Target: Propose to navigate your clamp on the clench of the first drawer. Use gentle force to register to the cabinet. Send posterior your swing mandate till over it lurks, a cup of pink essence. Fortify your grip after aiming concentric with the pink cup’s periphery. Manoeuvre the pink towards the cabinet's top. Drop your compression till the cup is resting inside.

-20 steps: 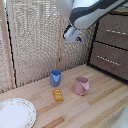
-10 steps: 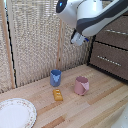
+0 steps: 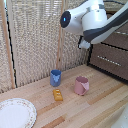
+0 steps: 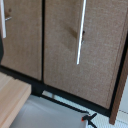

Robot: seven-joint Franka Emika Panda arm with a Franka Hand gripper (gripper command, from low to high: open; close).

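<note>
Even with the tool in sight, I cannot tell its state; a blind descent could topple the pink cup (image 3: pixel 81 85) into the blue cup (image 3: pixel 55 77) at its 10 o'clock.

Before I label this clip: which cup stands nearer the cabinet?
The pink cup, faceted; the blue cup stands farther from the cabinet, toward the exterior view's left.

Bulky white arm (image 3: pixel 92 20) with grey joints (one glowing blue ring)
</note>
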